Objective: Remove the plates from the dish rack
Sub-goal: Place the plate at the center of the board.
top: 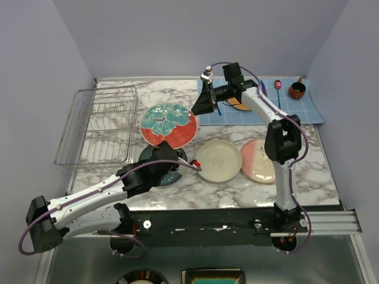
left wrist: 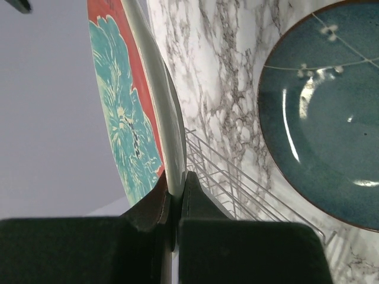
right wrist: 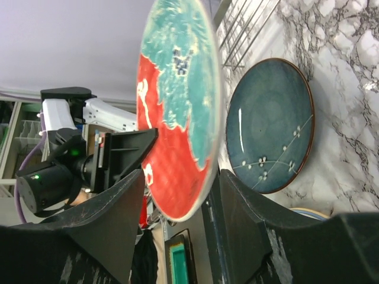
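Note:
The teal floral plate with red rim [top: 169, 124] is held tilted above the table, just right of the empty wire dish rack [top: 100, 127]. My left gripper [top: 166, 151] is shut on its lower rim; in the left wrist view the jaws [left wrist: 176, 189] pinch the plate's [left wrist: 127, 112] edge. My right gripper [top: 198, 106] is open at the plate's right edge; in the right wrist view its fingers [right wrist: 180, 183] straddle the plate's [right wrist: 177, 118] rim without closing. The cream plate [top: 218, 160] and the pink and cream plate [top: 257, 161] lie flat on the table.
A dark blue plate [top: 173, 176] lies on the table under my left gripper, also in both wrist views [left wrist: 325, 112] [right wrist: 269, 124]. A blue grid mat [top: 266, 109] at the back right holds a spoon [top: 278, 89], a brown cup [top: 296, 90] and an orange disc [top: 240, 104].

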Available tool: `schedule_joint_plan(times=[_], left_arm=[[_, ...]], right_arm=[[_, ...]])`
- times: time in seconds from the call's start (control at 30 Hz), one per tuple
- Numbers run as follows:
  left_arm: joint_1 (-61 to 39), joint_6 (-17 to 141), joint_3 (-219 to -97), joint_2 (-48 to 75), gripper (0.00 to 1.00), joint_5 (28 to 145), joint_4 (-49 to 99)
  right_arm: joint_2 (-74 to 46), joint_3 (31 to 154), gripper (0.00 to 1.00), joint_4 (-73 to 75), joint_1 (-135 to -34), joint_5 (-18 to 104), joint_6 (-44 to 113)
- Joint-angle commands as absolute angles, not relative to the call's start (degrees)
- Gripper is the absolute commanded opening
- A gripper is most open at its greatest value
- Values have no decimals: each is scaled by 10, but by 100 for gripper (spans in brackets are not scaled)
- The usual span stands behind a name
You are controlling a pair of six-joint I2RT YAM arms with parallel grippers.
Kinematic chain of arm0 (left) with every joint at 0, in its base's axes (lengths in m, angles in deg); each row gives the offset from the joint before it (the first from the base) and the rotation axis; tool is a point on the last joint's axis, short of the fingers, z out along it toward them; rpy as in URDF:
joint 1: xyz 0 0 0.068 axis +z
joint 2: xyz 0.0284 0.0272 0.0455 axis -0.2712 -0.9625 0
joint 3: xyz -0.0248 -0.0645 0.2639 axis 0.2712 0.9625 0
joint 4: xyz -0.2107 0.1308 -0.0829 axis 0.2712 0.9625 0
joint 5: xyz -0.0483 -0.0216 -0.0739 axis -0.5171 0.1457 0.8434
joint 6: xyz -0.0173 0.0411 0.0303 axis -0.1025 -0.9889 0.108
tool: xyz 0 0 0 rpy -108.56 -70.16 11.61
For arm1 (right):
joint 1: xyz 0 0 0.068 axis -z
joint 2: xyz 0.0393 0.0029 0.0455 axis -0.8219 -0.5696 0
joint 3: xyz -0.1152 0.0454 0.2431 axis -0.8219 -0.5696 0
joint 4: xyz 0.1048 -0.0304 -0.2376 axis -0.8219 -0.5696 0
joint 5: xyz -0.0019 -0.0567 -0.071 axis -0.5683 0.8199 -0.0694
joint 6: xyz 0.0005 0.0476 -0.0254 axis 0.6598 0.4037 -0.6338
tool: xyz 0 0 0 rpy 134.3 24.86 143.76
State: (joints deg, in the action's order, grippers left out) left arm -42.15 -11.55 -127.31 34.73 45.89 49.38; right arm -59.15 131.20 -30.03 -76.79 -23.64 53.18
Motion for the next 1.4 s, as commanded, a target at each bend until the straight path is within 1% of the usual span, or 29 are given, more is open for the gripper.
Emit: schedule_joint_plan(times=[0.0,0.17,0.5,0.6,0.7,0.73,0.83,1.1,1.17,1.2,1.23,1.3,1.33,1.37], left_arm=[[-429,-182,-1288,369,0,395,340],[-433,-191,-1282,369,0,396,327],[-446,-181,-1279,370,0,399,333],[-450,-168,-1278,373,0,404,353],[-454,-157,-1272,374,0,410,360],[-454,-153,-1270,374,0,411,361],[-457,-149,-1265,374,0,418,362],[-460,-154,-1252,376,0,422,346],[-460,-155,-1254,374,0,422,346],[-460,-155,-1254,373,0,423,346],[-460,-158,-1255,371,0,423,345],[-460,-160,-1257,369,0,423,337],[-460,-163,-1257,369,0,424,337],[-460,-163,-1257,368,0,423,334]], right_arm=[[-614,1302,63,-324,-784,-241,509],[-627,1313,63,-355,-792,-237,483],[-637,1349,61,-355,-796,-236,489],[-642,1361,58,-355,-799,-238,490],[-644,1367,49,-353,-802,-243,490],[-644,1368,44,-353,-805,-243,491],[-642,1368,37,-350,-808,-245,492],[-635,1354,33,-341,-819,-250,494],[-636,1351,31,-341,-821,-251,493],[-636,1352,29,-341,-821,-251,493],[-637,1352,25,-341,-822,-254,493],[-637,1352,21,-340,-823,-253,494],[-636,1352,17,-340,-823,-254,493],[-636,1352,15,-339,-824,-254,495]])
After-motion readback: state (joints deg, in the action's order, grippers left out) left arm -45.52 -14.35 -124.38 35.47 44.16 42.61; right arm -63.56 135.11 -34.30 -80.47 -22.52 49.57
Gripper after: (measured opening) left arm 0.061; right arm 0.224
